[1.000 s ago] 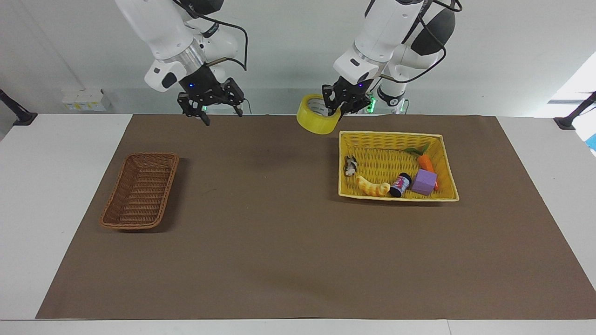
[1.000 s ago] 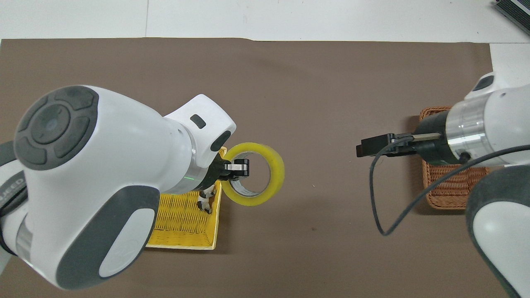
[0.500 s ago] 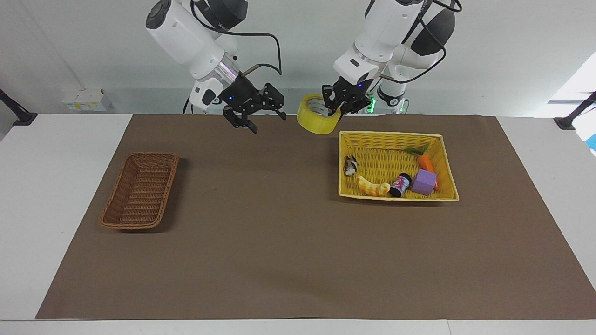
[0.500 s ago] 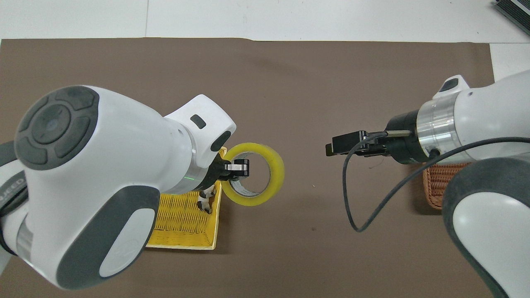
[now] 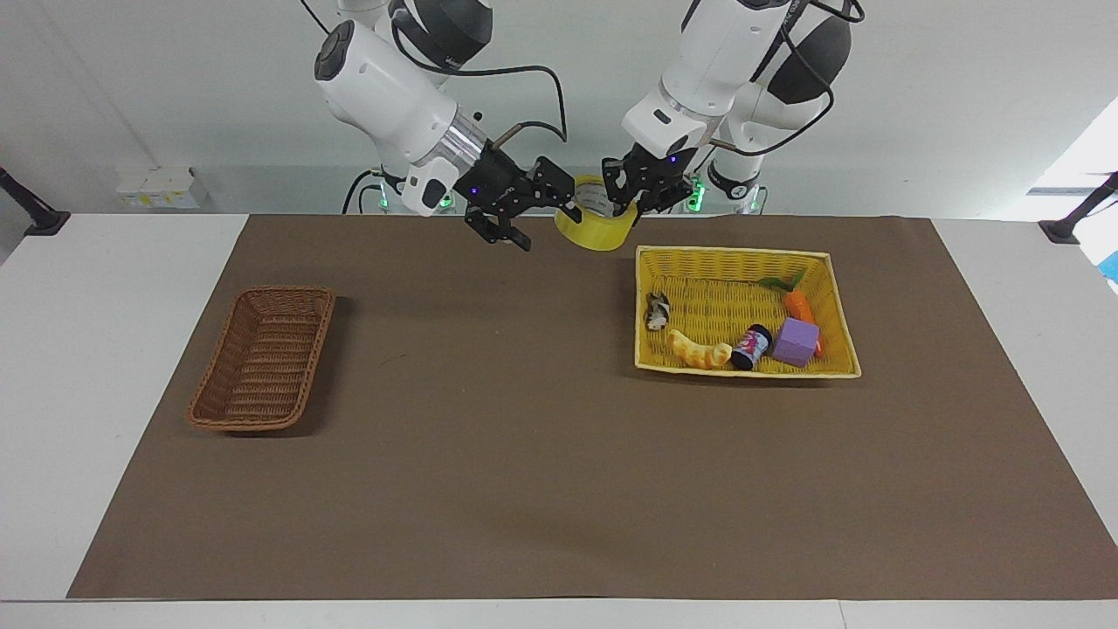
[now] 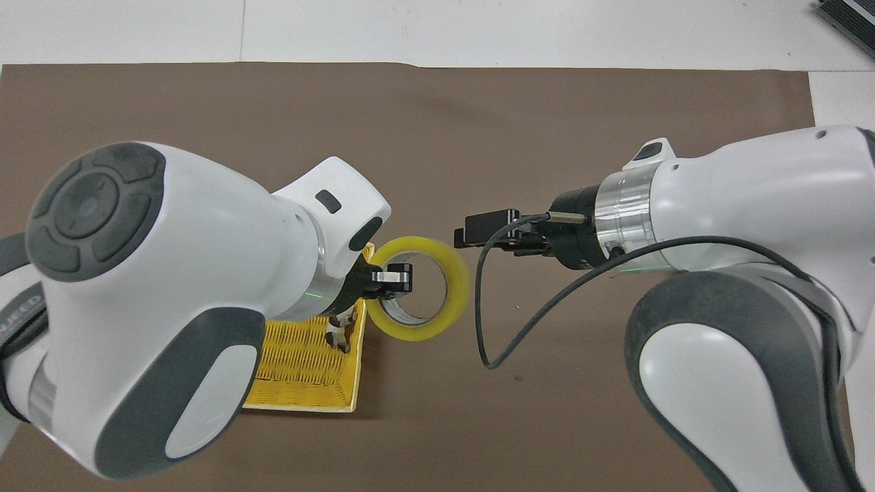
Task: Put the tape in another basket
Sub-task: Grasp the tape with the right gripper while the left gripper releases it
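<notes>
jaws of left gripper [image 5: 636, 197] clamped on the wall of the tape [image 5: 596, 225], one finger inside the ring; right gripper [image 5: 531, 212] spread wide, just beside the tape. hangs in the air above brown mat [image 5: 524, 454] beside the yellow basket [image 5: 742, 258].

could drop during a handover if released before a firm pinch: smooth, glossy, translucent roll, hollow, apt to slip or swing.

well apart from the tape, toward the right arm's end, sits the basket [image 5: 264, 360]: narrow, woven wicker, sloped sides.

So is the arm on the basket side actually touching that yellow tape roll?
Not yet. The right gripper reaches for the tape held by the left gripper; its jaws are still wide open, just beside it.
</notes>
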`<move>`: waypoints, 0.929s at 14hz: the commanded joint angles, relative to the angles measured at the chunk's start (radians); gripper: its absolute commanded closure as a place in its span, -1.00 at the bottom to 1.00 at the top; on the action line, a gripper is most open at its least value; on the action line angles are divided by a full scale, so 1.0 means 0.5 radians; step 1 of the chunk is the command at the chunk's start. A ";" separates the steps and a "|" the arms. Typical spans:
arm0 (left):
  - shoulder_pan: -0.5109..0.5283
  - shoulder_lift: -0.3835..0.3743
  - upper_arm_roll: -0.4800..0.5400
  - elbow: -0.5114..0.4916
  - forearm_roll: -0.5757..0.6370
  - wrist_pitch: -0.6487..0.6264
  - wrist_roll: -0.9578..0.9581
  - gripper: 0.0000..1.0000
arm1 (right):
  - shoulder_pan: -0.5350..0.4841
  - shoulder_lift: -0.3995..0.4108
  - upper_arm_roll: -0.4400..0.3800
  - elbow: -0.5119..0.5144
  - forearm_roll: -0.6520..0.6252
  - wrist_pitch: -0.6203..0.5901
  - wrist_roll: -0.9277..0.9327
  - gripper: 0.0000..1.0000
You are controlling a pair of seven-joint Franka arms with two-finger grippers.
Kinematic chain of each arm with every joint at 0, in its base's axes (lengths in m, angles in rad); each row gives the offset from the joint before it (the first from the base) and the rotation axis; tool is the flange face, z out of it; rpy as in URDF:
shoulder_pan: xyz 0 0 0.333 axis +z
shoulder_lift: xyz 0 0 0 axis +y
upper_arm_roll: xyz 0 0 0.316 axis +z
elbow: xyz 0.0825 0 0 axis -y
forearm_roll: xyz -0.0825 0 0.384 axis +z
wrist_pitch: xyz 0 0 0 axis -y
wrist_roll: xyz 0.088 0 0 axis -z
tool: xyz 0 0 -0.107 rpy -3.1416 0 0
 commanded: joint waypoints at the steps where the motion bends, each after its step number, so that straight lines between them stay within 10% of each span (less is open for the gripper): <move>1: -0.030 -0.061 0.029 -0.050 -0.038 -0.009 -0.005 1.00 | 0.021 -0.027 0.003 -0.022 0.063 0.018 -0.012 -1.00; 11: -0.027 -0.052 0.029 -0.041 -0.038 0.025 -0.002 1.00 | 0.070 -0.082 -0.003 -0.121 -0.019 0.002 -0.291 -1.00; 13: -0.027 -0.049 0.029 -0.035 -0.041 0.040 -0.005 1.00 | 0.086 -0.082 -0.003 -0.117 -0.038 0.008 -0.212 -0.61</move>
